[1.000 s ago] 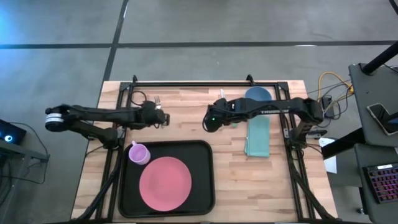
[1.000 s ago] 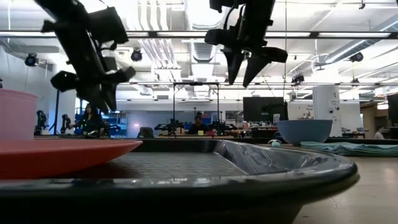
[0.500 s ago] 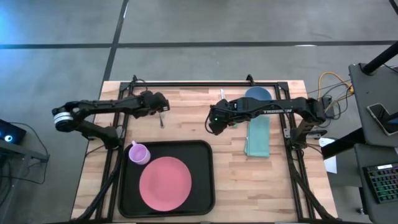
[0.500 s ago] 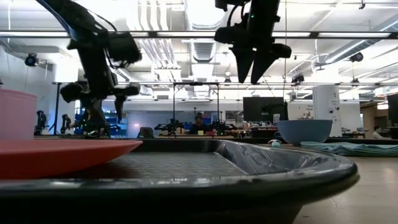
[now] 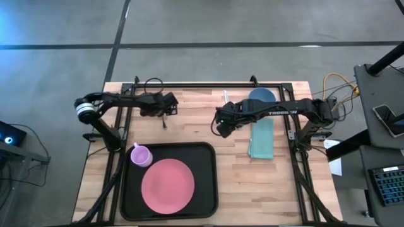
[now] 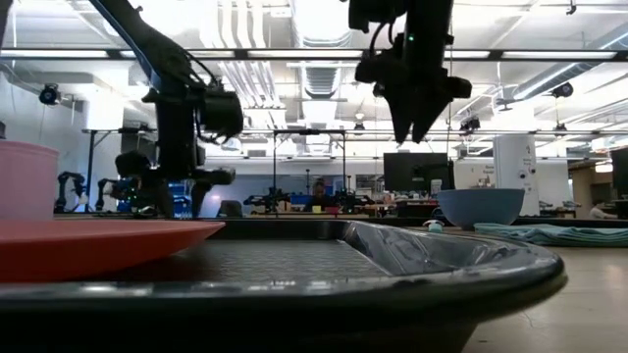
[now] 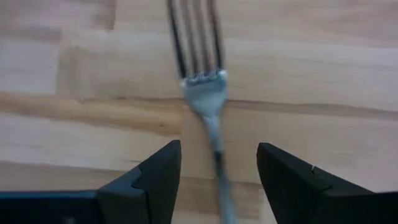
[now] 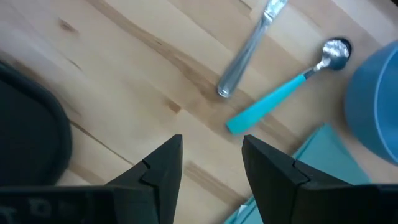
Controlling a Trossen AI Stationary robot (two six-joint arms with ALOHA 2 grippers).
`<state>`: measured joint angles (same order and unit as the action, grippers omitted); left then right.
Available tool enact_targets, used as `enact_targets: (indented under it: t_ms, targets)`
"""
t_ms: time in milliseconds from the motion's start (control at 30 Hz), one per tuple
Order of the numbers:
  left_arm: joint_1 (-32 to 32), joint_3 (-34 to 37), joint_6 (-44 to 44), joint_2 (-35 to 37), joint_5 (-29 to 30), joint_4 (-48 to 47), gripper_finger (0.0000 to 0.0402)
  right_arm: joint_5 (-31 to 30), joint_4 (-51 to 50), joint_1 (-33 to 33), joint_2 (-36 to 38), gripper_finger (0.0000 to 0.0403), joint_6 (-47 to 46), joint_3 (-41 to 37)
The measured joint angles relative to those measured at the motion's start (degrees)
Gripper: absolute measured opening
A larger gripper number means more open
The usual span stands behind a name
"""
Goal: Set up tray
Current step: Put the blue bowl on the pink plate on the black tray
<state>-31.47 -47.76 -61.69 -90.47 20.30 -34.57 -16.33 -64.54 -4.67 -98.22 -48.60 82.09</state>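
A wooden bench (image 5: 189, 126) is seen from directly above, with two dark robot arms reaching in over its far half, one from each side.

On the left, the left pincer (image 5: 165, 108) sits over the far-left part of the bench, directly above a metal fork (image 5: 163, 120). In the left wrist view, its two fingers are spread apart, one on either side of the fork's (image 7: 205, 93) handle. They hold nothing. Whether the fingertips touch the wood cannot be told.

Nearer the front, the black tray (image 5: 207, 165) lies flat on the front-left part of the bench. A small pink-purple cup (image 5: 140, 154) stands upright in its far-left corner. A round pink plate (image 5: 168, 185) lies in the middle of the tray, just beside the cup. In the low view, the tray's rim (image 6: 392, 257) fills the foreground, with the plate (image 6: 88, 240) on it and the cup (image 6: 25, 181) at the left edge.

Toward the middle, the right pincer (image 5: 222, 126) hangs above bare wood, beyond the tray's far-right corner. In the right wrist view, its fingers are open and empty. Past them lie a metal utensil handle (image 8: 249, 51) and a spoon (image 8: 283, 87) with a turquoise handle, close together.

To the right, a blue bowl (image 5: 261, 96) stands at the far edge of the bench. A folded teal cloth (image 5: 261, 139) lies just in front of it, well apart from the tray.
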Motion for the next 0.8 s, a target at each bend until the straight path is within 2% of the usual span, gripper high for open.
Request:
enact_targets:
  t_ms: [133,300,600,800]
  targets:
    - [-2.7,1.2,-1.8,-0.7,-4.0,0.0,0.0159,0.3,0.1,0.1,0.4,0.0155,-1.5,-1.9]
    - [-3.9,1.0,-1.7,-0.6,-4.9,0.6,0.0138,0.3,0.4,0.2,0.7,0.0155,-2.0,-3.4]
    - [-3.9,0.8,-0.8,0.1,-5.3,1.2,0.0134,-0.1,0.0,0.1,0.7,0.0152,-1.4,-3.7]
    - [-2.0,0.9,0.5,5.0,-5.7,-1.3,0.0134,2.1,-3.1,0.1,3.6,0.015,-4.4,-7.1]
